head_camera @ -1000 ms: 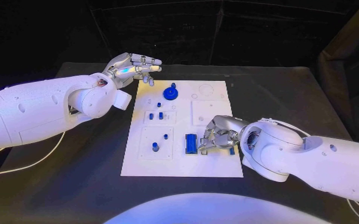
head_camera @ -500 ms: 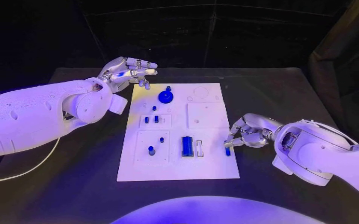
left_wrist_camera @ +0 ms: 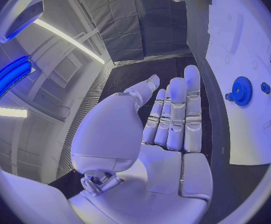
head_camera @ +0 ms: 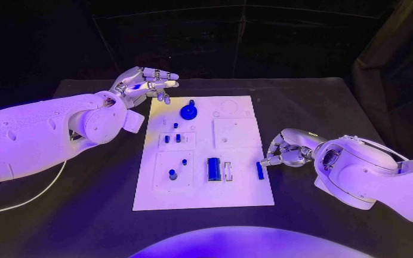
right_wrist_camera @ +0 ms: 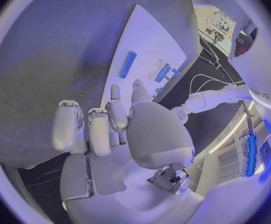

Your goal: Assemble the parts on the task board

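The right hand (head_camera: 281,152) hovers empty, fingers loosely curled, just beside the slim blue part (head_camera: 259,170) lying near the task board's (head_camera: 241,195) right edge. The left hand (head_camera: 144,83), fingers apart and empty, hangs off the board's far left corner. In judgement, the part needs a pinch across its narrow sides, then a level lift.

table (head_camera: 103,222): black, matte
curtain (head_camera: 258,37): dark panels, right behind table's far edge
light: violet wash on table

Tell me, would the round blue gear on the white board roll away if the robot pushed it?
Probably not. The blue gear seems to lie flat on the task board, so a push would more likely slide it. Its toothed rim might give fingers some hold. It looks small and stiff, likely light. Stood on edge, it could roll.
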### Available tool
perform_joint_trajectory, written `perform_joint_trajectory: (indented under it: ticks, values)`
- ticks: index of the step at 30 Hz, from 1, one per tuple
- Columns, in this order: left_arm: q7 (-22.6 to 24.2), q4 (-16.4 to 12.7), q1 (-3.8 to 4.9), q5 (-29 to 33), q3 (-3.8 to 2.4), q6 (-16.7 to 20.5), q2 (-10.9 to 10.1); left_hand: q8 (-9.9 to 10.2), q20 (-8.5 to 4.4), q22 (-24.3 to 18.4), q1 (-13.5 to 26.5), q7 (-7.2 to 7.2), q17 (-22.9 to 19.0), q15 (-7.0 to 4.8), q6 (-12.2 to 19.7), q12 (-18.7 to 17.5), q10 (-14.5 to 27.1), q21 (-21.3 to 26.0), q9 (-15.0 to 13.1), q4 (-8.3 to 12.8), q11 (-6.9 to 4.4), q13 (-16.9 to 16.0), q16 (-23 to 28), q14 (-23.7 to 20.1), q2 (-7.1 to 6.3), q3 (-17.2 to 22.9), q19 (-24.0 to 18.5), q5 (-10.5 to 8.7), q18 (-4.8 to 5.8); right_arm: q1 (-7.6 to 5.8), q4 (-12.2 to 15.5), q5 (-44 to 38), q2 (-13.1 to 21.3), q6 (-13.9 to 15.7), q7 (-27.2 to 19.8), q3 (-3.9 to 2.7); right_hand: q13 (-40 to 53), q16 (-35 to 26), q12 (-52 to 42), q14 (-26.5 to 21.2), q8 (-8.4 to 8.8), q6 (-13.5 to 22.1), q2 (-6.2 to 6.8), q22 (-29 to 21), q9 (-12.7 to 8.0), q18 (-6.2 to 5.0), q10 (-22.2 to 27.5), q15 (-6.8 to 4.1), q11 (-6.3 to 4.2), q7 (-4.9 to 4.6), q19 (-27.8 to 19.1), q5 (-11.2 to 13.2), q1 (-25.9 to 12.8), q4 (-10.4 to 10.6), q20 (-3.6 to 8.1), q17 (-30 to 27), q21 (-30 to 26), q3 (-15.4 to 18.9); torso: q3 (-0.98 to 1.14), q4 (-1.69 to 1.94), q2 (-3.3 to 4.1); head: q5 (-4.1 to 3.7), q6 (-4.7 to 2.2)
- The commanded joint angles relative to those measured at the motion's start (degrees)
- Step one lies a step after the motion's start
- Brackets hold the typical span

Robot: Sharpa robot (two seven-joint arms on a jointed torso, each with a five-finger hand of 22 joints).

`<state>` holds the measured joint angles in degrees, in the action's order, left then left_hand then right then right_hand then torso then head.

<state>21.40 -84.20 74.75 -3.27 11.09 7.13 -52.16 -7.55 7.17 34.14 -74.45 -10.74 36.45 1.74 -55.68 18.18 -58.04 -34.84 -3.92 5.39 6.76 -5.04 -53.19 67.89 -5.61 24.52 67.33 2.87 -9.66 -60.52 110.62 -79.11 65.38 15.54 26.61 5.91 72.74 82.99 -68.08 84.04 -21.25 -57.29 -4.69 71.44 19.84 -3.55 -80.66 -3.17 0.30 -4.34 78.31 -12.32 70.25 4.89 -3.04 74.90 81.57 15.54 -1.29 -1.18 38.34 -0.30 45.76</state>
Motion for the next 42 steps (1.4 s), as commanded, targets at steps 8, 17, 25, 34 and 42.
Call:
perform_joint_trajectory:
  ticks: [8,17,25,34,42]
  values:
    - [0.39,0.01,0.08,0.19,-0.03,-0.74,-0.19,-0.28,0.07,-0.06,-0.07,-0.17,-0.05,-0.02,0.04,0.09,0.47,0.3,0.0,0.09,0.06,0.05,0.15,-0.57,0.45,-0.31,-0.19,-0.04,-0.8,0.31,-1.18,-4.57,-2.2,-6.37,4.39,0.04,-0.14,-0.37,0.08,3.71,0.04,-0.23,0.53,-0.16,0.35,-0.43,0.05,-0.44,-0.26,-0.03,0.14,0.19,-0.59,0.05,0.05,4.31,-0.1,0.76,-0.02,0.02,0.03,0.1,0.39]
    - [0.37,0.05,0.08,0.19,-0.03,-0.81,-0.27,-0.28,0.07,-0.06,-0.07,-0.17,-0.05,-0.02,0.04,0.09,0.47,0.3,0.0,0.09,0.06,0.05,0.15,-0.57,0.45,-0.31,-0.19,-0.04,-0.8,0.43,-1.41,-5.39,-3.48,-8.37,4.64,0.05,-0.24,-0.41,0.22,3.7,0.03,-0.27,0.66,-0.27,0.47,-0.45,0.12,-0.45,-0.28,-0.01,0.07,0.38,-0.53,0.03,0.07,4.27,-0.16,0.91,-0.05,0.16,-0.03,-0.05,0.54]
    - [0.32,0.04,0.08,0.19,-0.03,-0.88,-0.33,-0.3,0.09,-0.13,0.03,-0.16,-0.12,0.0,0.06,0.17,0.52,0.39,0.01,0.04,0.07,0.07,0.13,-0.63,0.5,-0.42,-0.2,-0.04,-0.79,0.64,-1.82,-8.74,-5.38,-8.09,4.8,0.06,-0.32,-0.58,0.37,3.65,0.06,-0.27,0.79,-0.39,0.76,-0.47,0.22,-0.48,-0.31,0.02,-0.02,0.75,0.03,-0.27,0.1,4.08,-0.27,1.04,-0.04,0.13,0.01,0.06,0.56]
    - [0.24,-0.1,0.08,0.19,-0.02,-0.82,-0.49,-0.3,0.09,-0.13,0.03,-0.16,-0.12,0.0,0.06,0.17,0.52,0.39,0.01,0.04,0.07,0.07,0.13,-0.63,0.5,-0.42,-0.2,-0.04,-0.79,1.23,-2.94,-14.26,-7.06,-13.05,5.41,0.06,-1.03,-1.06,1.41,3.49,0.39,0.17,0.74,-1.05,1.22,-0.59,0.82,-0.41,-0.2,-0.14,-0.47,1.4,1.27,-1.01,0.09,3.51,-0.7,1.12,-0.1,0.1,-0.01,0.15,0.75]
    - [0.2,-0.19,0.08,0.19,-0.02,-0.82,-0.63,-0.3,0.09,-0.13,0.03,-0.16,-0.12,0.0,0.06,0.17,0.52,0.39,0.01,0.04,0.07,0.07,0.13,-0.63,0.5,-0.42,-0.2,-0.04,-0.79,2.38,-3.57,-18.62,-8.61,-15.3,5.61,0.06,-1.71,-1.66,2.45,3.34,1.0,0.52,-0.45,-1.64,2.04,-0.71,1.42,-0.34,-0.07,-0.36,-0.84,5.19,5.61,-4.17,0.0,2.95,-1.2,0.14,0.01,0.12,0.0,0.31,1.01]
